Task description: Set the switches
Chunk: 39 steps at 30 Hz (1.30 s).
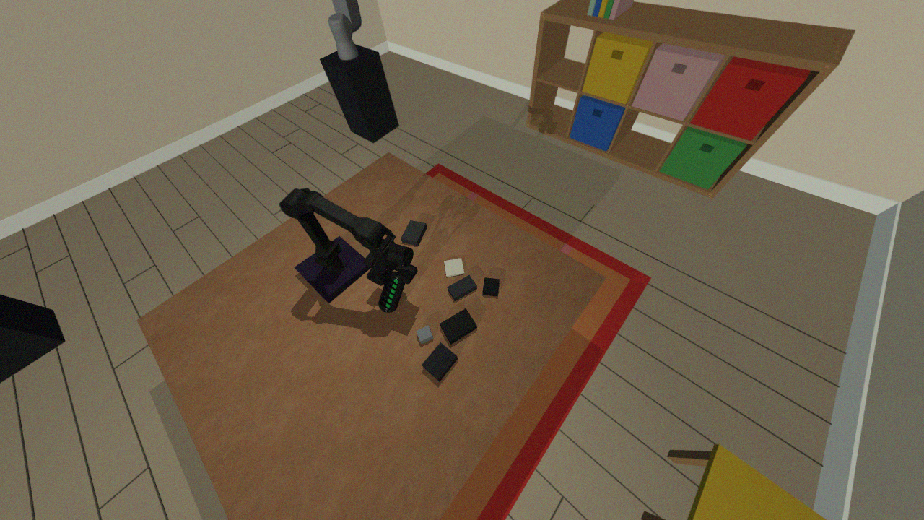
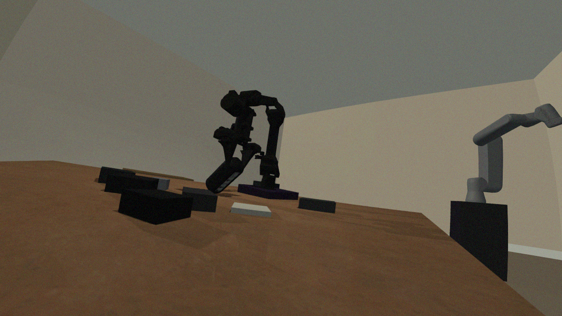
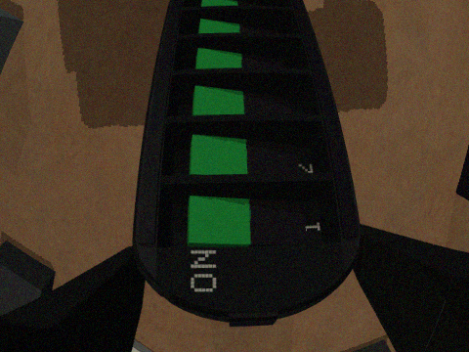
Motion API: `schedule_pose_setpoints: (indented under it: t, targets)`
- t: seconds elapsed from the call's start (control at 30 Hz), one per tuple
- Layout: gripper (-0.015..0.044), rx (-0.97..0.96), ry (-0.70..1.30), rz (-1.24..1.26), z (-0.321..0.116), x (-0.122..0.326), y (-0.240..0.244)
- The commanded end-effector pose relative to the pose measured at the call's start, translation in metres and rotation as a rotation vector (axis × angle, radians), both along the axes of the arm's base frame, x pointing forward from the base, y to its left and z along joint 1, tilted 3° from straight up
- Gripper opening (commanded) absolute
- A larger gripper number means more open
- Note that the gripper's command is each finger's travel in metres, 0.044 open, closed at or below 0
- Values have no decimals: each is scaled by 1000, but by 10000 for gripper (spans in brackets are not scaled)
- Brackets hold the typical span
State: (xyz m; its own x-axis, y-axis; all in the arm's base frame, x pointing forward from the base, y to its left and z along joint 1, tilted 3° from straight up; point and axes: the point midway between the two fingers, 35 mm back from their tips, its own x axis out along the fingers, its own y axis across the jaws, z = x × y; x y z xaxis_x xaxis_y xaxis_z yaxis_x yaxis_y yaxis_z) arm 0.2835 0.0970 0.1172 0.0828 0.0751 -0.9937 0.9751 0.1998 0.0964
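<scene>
The dark grey controller unit [image 1: 386, 303] [image 2: 221, 176] [image 3: 244, 274] is held in the air, steeply tilted, its lower end close above the bench [image 1: 290, 401] [image 2: 275, 267]. My gripper [image 1: 395, 276] [image 2: 236, 160] [image 3: 246, 250] is shut on the unit, one finger on each side near the end printed ON. In the wrist view the green ends of the rockers form a column left of centre; numbers 1 and 2 are legible. The pressed ends are hard to judge. A pale label strip [image 2: 228, 182] shows on the underside, its squares too small to read.
Beyond the unit lie a white plate [image 1: 454, 266] [image 2: 250, 209], a small grey block [image 1: 424, 334] [image 2: 163, 184] and several dark blocks, including one [image 1: 458, 325] near the grey block. Another dark block [image 1: 413, 232] [image 2: 316, 205] lies apart. Red edging [image 1: 620, 310] borders the bench.
</scene>
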Motion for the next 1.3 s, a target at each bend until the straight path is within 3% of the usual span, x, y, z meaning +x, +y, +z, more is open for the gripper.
schedule_pose_setpoints:
  t: [0.0,1.27]
  targets:
    - [338,-17,17,-13,-8,-2,-3]
    - [338,-15,18,-13,-28,-5,18]
